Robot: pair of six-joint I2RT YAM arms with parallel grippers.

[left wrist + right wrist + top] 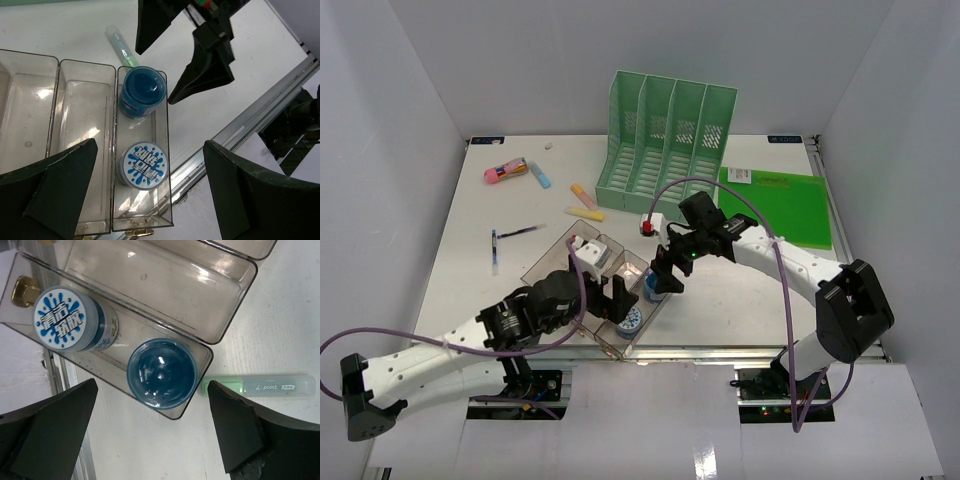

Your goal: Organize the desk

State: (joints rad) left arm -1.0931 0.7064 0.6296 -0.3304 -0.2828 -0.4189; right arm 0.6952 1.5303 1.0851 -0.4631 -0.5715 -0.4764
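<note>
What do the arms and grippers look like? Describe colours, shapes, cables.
Both arms, left arm and right arm, have white links with black joints. A purple cable loops along each. The left gripper and right gripper are black, with two wedge-shaped fingers.

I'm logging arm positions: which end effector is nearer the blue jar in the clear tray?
Right. The right end effector hangs open directly over the blue jar; the left end effector hovers open over the clear tray, nearer the white-lidded jar.
</note>
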